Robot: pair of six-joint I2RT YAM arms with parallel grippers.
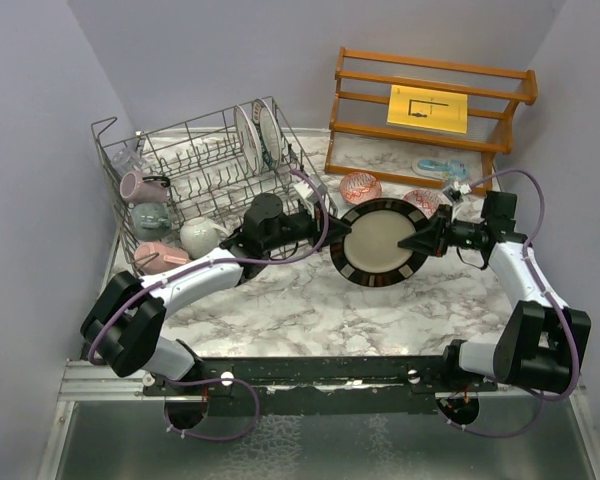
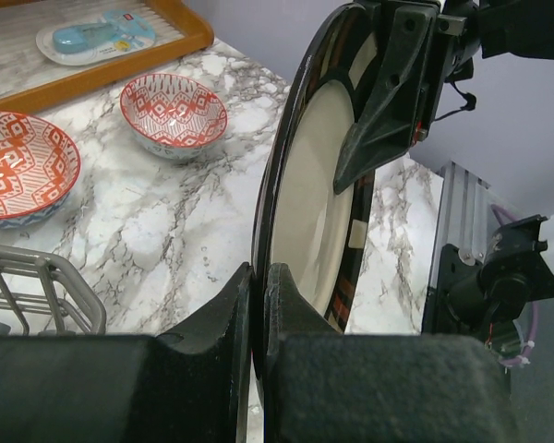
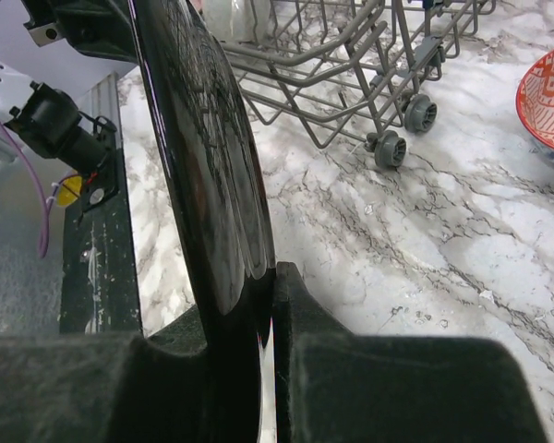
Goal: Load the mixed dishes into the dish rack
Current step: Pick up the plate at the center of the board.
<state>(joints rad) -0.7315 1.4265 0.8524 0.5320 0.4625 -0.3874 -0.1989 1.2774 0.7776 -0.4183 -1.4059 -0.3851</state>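
Observation:
The dark-rimmed beige plate [image 1: 378, 241] hangs on edge above the marble, between both arms. My left gripper [image 1: 332, 232] is shut on its left rim [image 2: 300, 221], and my right gripper [image 1: 421, 238] is shut on the opposite rim [image 3: 208, 157]. The dish rack [image 1: 212, 170] stands at the back left, its wheeled corner [image 3: 388, 138] close to the plate. It holds mauve [image 1: 140, 186], grey [image 1: 150, 218], white [image 1: 202, 235] and pink [image 1: 160, 257] mugs, plus upright plates [image 1: 252, 135]. Two red-patterned bowls [image 1: 360, 186] [image 1: 422, 200] sit on the table behind the plate.
An orange-brown wooden shelf [image 1: 430, 100] with a yellow card [image 1: 427, 108] stands at the back right, with a flat light-blue-and-white item [image 1: 440, 167] on its lower board. Purple walls close in on both sides. A metal rail [image 1: 310, 375] runs along the near edge.

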